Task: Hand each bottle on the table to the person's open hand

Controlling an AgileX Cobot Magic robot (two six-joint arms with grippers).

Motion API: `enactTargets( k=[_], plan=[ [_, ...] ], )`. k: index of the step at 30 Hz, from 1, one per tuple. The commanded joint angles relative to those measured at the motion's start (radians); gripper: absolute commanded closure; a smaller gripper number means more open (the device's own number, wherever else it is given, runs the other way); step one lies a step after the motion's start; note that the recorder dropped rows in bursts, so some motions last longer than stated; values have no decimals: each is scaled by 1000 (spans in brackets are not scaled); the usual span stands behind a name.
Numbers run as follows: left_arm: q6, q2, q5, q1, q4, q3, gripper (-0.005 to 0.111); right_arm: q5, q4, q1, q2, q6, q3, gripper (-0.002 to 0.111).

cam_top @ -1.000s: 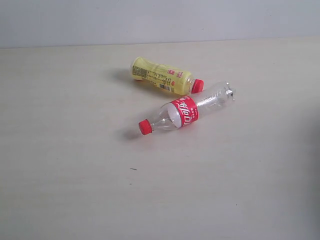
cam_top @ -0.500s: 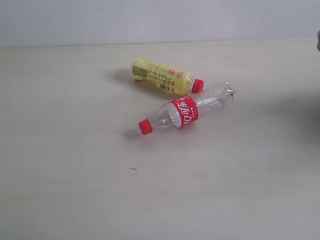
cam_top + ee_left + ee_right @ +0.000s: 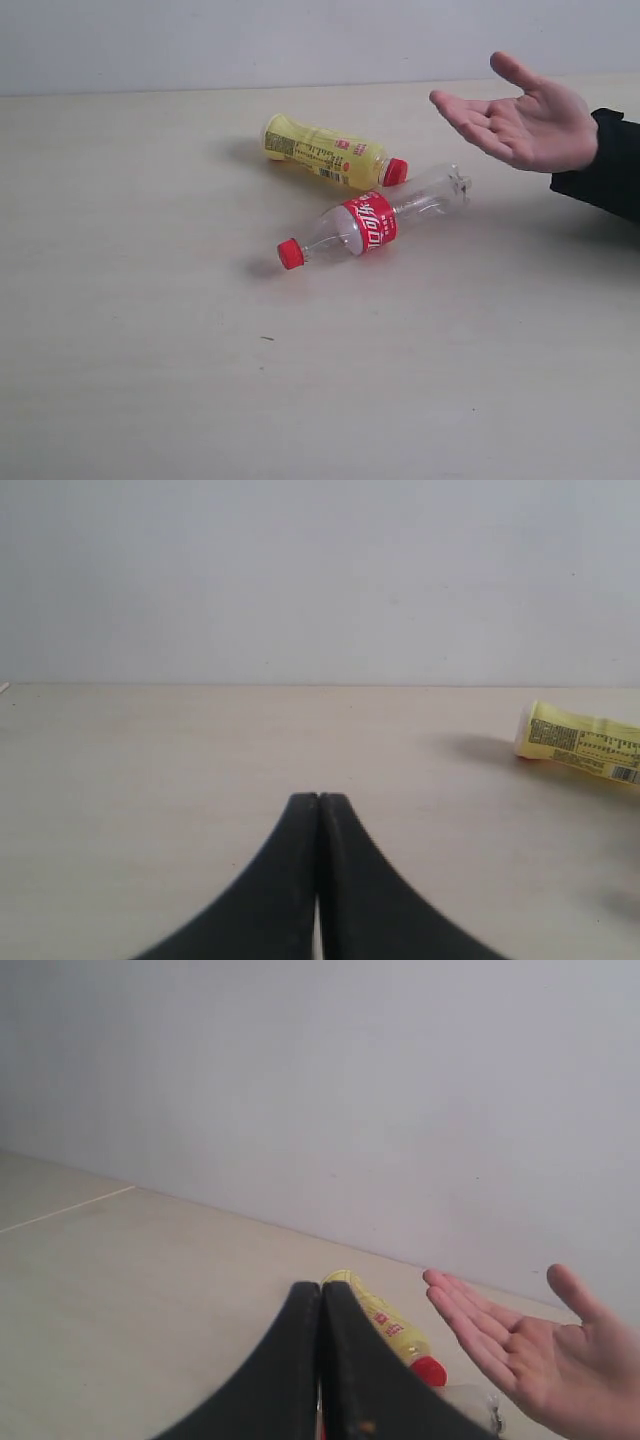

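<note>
Two bottles lie on their sides on the pale beige table [image 3: 150, 330]. The yellow bottle [image 3: 320, 151] with a red cap lies behind the clear bottle [image 3: 372, 223] with a red label and cap. An open hand [image 3: 520, 122], palm up, hovers to the right of them. Neither gripper shows in the exterior view. My left gripper [image 3: 318, 798] is shut and empty, with the yellow bottle [image 3: 583, 743] far off to one side. My right gripper [image 3: 321, 1287] is shut and empty too, with the yellow bottle [image 3: 390, 1328] partly hidden behind its fingers and the hand [image 3: 525, 1350] beside it. The white-green and floral bottles are out of view.
A grey wall [image 3: 300, 40] runs along the table's far edge. The person's dark sleeve [image 3: 610, 165] comes in from the right edge. A tiny dark speck [image 3: 267, 338] lies in front of the bottles.
The person's open hand has come in from the right and now hovers above the table near the clear bottle's base. The bottles have not moved.
</note>
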Motion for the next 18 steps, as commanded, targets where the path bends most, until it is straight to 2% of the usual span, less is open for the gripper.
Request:
enactTargets(
  k=[1, 18],
  plan=[
    [-3, -7, 0, 3, -6, 3, 107, -4, 3, 1, -3, 0, 2, 108],
    [-3, -7, 0, 3, -6, 3, 107, -7, -16, 1, -139, 0, 2, 108]
  ],
)
